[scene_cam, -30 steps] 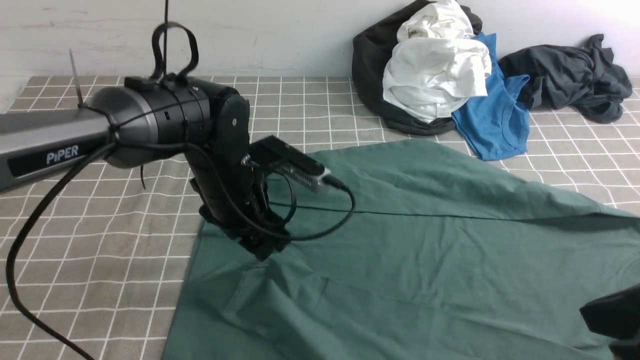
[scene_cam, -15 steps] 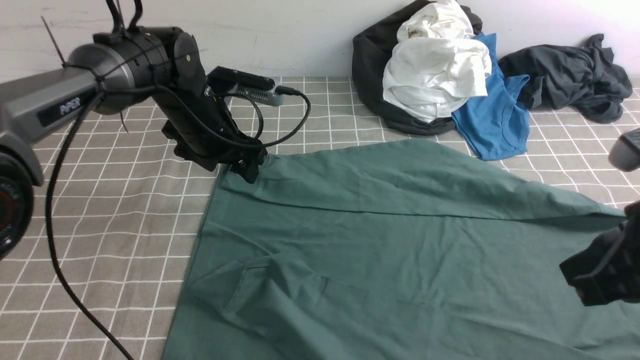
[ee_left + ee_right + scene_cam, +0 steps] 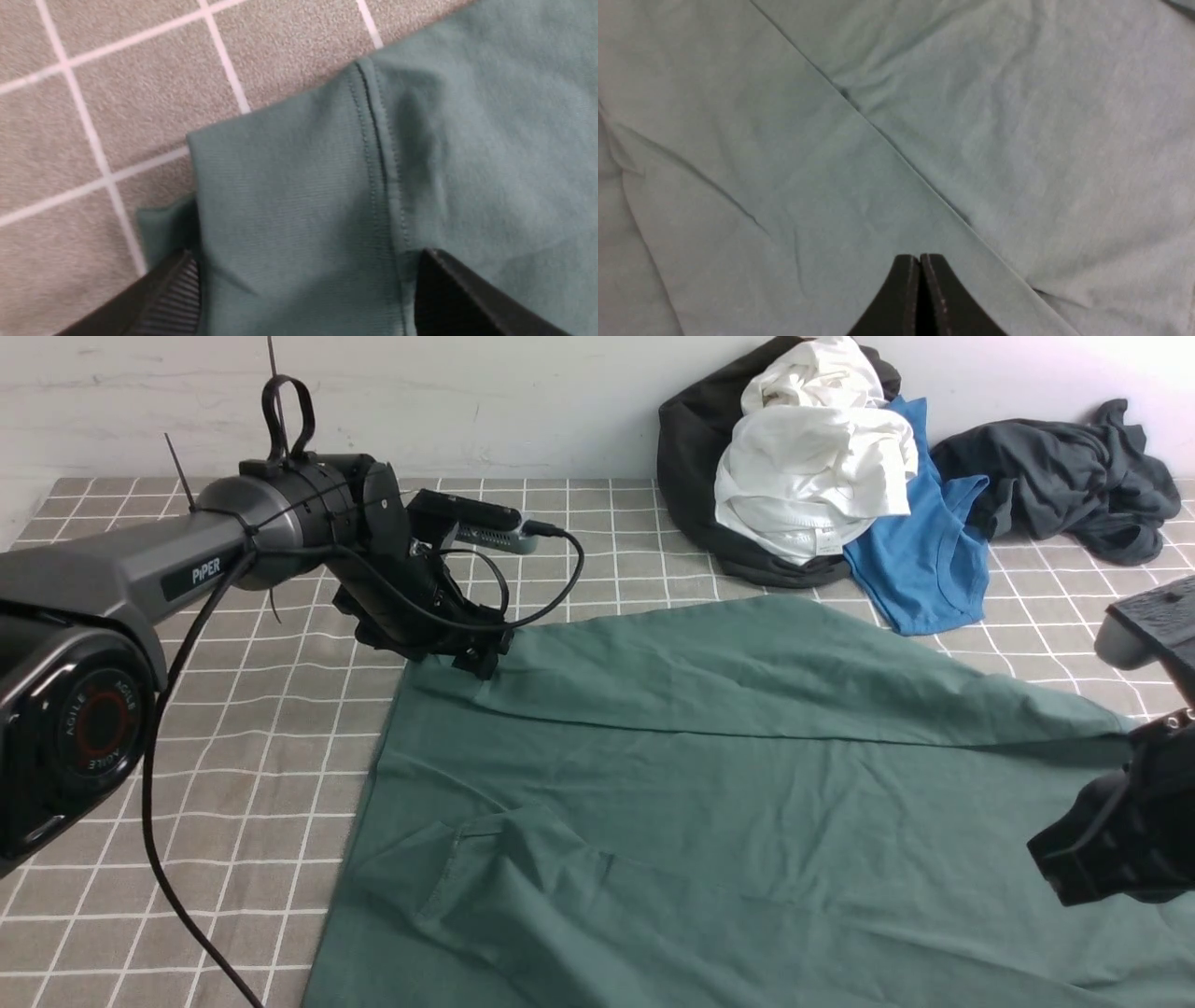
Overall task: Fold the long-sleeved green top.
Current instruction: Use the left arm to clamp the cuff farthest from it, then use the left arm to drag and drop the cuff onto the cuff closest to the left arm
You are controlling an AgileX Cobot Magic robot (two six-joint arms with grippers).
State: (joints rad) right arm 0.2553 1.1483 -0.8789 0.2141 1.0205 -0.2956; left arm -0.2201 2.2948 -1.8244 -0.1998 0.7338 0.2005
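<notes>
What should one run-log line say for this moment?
top: spread, sleeve laid across | left fingers: open, either side of cuff | right fingers: shut, empty, over top

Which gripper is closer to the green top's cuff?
Left. The left gripper is right at the cuff, jaws open on either side of it. The right gripper, shut, hangs over the body of the top, well off to the right.

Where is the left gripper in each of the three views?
Front view: the left gripper is left of centre, at the far left corner of the green top, jaws open.
Left wrist view: its two fingers show in the foreground, either side of the top's stitched edge.
Right wrist view: not in it; only the shut right gripper.
Shared landmark: the green top.
</notes>
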